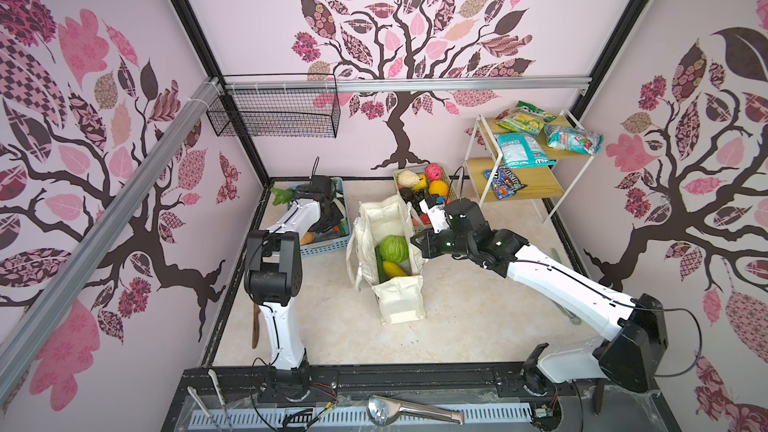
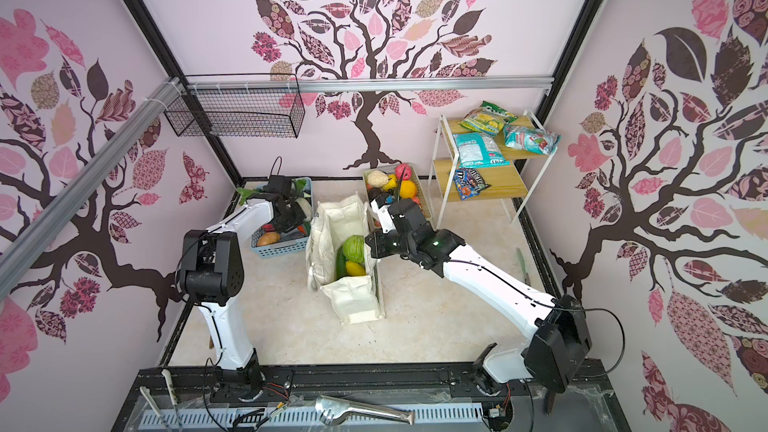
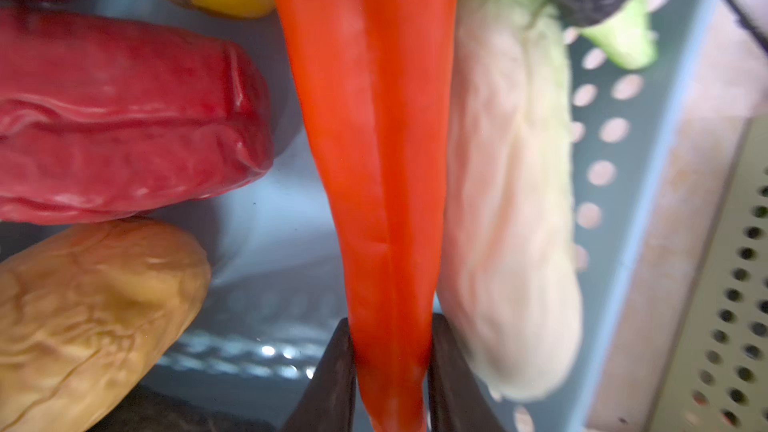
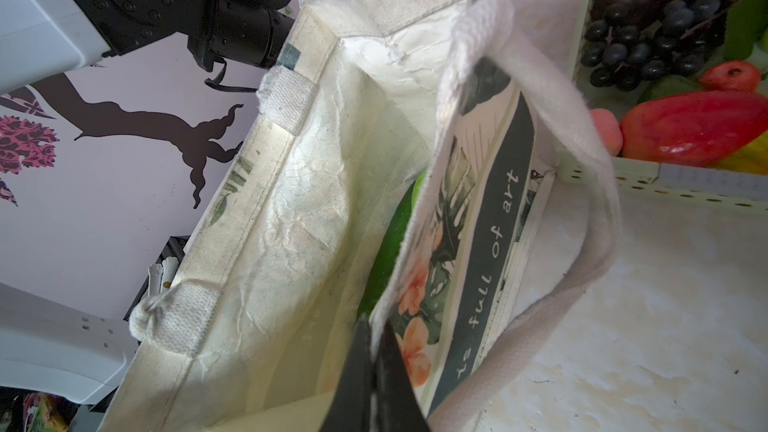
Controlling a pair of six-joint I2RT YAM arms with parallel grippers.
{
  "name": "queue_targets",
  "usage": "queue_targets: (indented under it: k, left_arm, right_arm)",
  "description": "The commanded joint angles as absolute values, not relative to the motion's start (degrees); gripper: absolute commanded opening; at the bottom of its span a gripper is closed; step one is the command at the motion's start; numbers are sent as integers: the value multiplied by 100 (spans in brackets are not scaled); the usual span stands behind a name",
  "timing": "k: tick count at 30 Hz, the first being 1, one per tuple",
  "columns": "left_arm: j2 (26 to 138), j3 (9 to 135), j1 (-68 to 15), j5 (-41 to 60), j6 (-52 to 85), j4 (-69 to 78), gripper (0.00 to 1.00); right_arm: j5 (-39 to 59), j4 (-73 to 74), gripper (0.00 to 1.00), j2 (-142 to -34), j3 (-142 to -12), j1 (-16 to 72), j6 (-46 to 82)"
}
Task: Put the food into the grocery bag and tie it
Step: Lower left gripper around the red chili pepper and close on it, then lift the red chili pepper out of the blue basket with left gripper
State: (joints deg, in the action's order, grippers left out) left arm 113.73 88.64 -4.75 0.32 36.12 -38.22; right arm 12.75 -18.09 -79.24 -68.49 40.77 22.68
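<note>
The cream grocery bag [image 1: 399,297] stands open at mid-table, a green cabbage [image 1: 394,248] and yellow fruit [image 1: 394,269] already inside. The right gripper [image 4: 374,326] is pinched tight on the rim of the bag's printed side wall. In the blue basket [image 1: 332,241] just beside the bag, the left gripper [image 3: 390,326] clamps a long red-orange pepper [image 3: 365,118] beside a pale vegetable [image 3: 511,201].

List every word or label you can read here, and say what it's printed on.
"is full of art": dark green band on the bag.
"m&m's": dark packet on the lower shelf.
Green packet, teal packet, crumpled packet: print too small to read.
</note>
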Motion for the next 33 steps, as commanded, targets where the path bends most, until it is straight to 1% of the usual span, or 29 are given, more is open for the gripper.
queue_targets:
  k: [1, 7, 12, 22, 33]
  left_arm:
    - [11188, 8926, -474, 475, 3672, -3823, 27]
    - [11023, 8702, -468, 616, 3777, -3731, 28]
    - [10883, 8771, -475, 1046, 3882, -3647, 29]
    - [10511, 8752, -468, 1317, 3955, -3607, 30]
    - [9690, 8654, -473, 1576, 4062, -3643, 30]
  right_arm:
    - [1305, -1491, 1, -7942, -6852, 4069, 2197]
    - [1290, -1396, 1, -7848, -6669, 4062, 2232]
    - [1254, -1429, 1, -7799, -6724, 4069, 2207]
    - [1177, -1397, 1, -7534, -6522, 4068, 2347]
    - [1143, -1285, 1, -7429, -6321, 4065, 2373]
